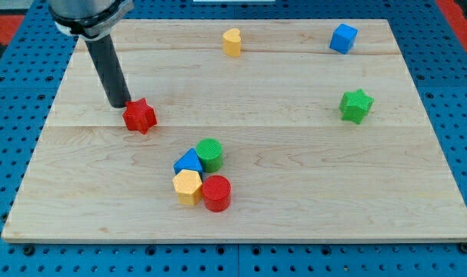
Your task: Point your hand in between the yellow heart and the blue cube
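A pale wooden board made of joined planks lies on a blue perforated surface; red shows at the view's top corners; lighting is even.

The yellow heart stands upright near the view's top edge of the wooden board, a little left of the middle, its notched lobes facing up and its flat sides vertical. It sits alone, touching nothing. The blue cube rests at the view's top right, close to the board's far edge, turned slightly so one corner points toward the view's bottom. It too stands by itself. The two lie roughly level with each other along the top of the board, well apart, with bare wood between them.
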`<control>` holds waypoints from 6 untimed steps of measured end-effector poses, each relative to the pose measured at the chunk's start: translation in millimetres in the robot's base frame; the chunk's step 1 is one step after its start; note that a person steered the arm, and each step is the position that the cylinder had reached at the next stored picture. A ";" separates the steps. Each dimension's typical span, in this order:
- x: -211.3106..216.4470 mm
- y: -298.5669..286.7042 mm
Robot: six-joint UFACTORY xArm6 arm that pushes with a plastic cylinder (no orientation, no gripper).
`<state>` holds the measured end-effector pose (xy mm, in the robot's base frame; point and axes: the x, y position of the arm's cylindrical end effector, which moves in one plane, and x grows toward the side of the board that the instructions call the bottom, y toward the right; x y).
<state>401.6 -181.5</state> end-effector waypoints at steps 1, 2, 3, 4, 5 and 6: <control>19.4 53.5; 58.0 103.6; 93.6 116.5; 58.8 115.7; 1.4 181.4; -57.4 259.4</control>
